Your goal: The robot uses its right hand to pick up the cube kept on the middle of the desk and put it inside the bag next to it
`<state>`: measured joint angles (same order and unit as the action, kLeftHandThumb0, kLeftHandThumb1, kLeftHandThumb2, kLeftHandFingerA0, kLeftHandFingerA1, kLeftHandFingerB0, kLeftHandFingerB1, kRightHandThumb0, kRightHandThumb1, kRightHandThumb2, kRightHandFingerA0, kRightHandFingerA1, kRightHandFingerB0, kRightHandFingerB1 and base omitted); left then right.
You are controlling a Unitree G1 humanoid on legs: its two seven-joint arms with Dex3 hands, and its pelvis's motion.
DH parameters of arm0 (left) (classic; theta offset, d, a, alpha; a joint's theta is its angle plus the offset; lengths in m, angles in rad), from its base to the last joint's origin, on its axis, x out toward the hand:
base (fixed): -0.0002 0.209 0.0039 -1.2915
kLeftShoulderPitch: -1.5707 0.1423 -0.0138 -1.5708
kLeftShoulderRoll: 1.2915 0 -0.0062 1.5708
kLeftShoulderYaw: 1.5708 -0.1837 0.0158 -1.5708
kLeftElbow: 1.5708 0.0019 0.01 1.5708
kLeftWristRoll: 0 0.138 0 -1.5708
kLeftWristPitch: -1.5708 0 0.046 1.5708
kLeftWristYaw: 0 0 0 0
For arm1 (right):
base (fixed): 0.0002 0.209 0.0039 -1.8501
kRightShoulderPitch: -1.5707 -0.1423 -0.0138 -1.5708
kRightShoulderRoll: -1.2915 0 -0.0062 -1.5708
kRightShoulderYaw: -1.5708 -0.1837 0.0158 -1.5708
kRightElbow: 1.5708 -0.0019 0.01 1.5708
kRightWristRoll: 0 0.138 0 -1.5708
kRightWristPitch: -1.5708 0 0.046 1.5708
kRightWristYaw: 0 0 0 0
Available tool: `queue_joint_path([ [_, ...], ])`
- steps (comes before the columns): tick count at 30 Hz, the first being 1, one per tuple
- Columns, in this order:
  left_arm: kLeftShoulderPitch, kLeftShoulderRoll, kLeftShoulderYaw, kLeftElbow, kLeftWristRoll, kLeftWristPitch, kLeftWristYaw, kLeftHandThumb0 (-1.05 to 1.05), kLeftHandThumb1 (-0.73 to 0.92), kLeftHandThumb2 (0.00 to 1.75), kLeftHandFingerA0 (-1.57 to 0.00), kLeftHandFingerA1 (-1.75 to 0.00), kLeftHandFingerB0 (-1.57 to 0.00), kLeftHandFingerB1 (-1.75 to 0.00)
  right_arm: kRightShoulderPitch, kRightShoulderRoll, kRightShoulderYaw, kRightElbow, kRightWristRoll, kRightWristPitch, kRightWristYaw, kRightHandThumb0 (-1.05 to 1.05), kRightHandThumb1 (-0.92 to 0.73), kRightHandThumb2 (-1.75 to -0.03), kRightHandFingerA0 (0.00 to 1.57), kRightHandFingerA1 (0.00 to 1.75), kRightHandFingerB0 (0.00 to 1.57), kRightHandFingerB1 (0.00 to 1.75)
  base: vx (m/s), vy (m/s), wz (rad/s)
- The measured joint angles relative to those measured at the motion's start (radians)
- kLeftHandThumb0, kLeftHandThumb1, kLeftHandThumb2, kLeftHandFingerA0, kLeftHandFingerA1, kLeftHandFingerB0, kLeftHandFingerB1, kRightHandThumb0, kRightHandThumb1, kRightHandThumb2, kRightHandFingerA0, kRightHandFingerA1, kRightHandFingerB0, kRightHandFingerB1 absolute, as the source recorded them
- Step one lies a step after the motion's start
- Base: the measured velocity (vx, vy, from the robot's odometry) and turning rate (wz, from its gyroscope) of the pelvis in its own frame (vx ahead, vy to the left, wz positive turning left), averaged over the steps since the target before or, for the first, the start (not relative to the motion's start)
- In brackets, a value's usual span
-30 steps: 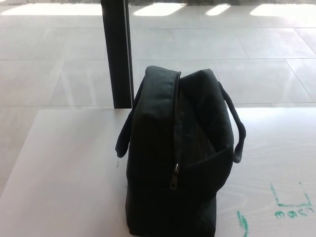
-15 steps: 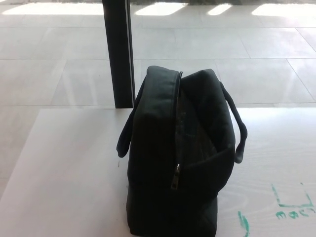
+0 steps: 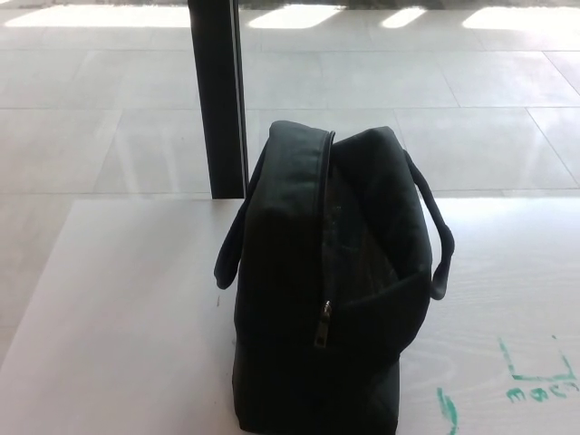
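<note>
A black bag (image 3: 331,281) stands upright on the white desk (image 3: 127,308), a little right of the middle of the view and close to the near edge, where its base runs out of the bottom of the picture. Its zip (image 3: 323,323) runs up the near face to the top, where the mouth gapes on the right-hand side. One carry handle (image 3: 232,249) hangs down the left flank and another handle (image 3: 437,237) loops out on the right.

The cube does not show anywhere on the desk top; whether it sits inside the bag or behind it I cannot tell from here. Neither of the robot's hands is in the picture, so I cannot tell how their fingers stand.

Left of the bag the desk is bare white surface all the way to its left edge, which slants away toward the far-left corner. Right of the bag there is open surface too, with green marker scribbles (image 3: 535,381) near the lower right corner and a green stroke (image 3: 445,408) just beside the bag's base. The far edge of the desk runs straight across behind the bag. Just past that edge a dark pillar (image 3: 217,95) rises from the pale tiled floor (image 3: 471,118), standing left of the bag's top.
</note>
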<state>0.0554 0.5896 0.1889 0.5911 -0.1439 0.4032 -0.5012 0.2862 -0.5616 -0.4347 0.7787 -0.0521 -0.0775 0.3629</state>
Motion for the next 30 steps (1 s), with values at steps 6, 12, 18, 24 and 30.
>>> queue_joint_path([
  [6, 0.002, -0.001, 0.0, -0.008, 0.001, 0.0, -0.001, -0.58, 0.4, 0.84, -0.21, -0.56, -0.37, -0.58, 0.003, -0.002, 0.007, -0.003, 0.013, -0.003, -0.002, -0.55, -0.69, -0.61, 0.43, 0.49, 0.38, 0.33, 0.0, 0.0, 0.0],
  [12, 0.002, -0.004, 0.003, -0.007, 0.0, 0.004, -0.001, -0.55, 0.4, 0.85, -0.2, -0.56, -0.36, -0.58, -0.011, 0.007, -0.023, 0.012, 0.038, -0.045, -0.039, -0.57, -0.64, -0.6, 0.35, 0.52, 0.29, 0.31, 0.0, 0.0, 0.0],
  [18, 0.008, -0.026, 0.042, -0.027, -0.002, -0.003, 0.015, -0.58, 0.46, 0.9, -0.24, -0.58, -0.4, -0.61, -0.024, 0.04, -0.055, -0.013, 0.049, -0.091, -0.127, -0.55, -0.49, -0.81, 0.21, 0.55, 0.14, 0.42, 0.0, 0.0, 0.0],
  [24, 0.018, -0.055, 0.08, -0.049, -0.002, -0.034, 0.038, -0.63, 0.62, 0.58, -0.38, -0.53, -0.49, -0.48, -0.041, 0.074, -0.083, -0.022, 0.049, -0.139, -0.208, -0.47, -0.65, -0.61, 0.2, 0.53, 0.12, 0.29, 0.0, 0.0, 0.0],
  [30, 0.033, -0.101, 0.118, -0.099, -0.002, -0.077, 0.071, -0.74, 0.51, 0.96, -0.37, -0.6, -0.37, -0.56, -0.06, 0.099, -0.107, -0.022, 0.049, -0.192, -0.284, -0.45, -0.63, -0.6, 0.23, 0.49, 0.18, 0.3, 0.0, 0.0, 0.0],
])
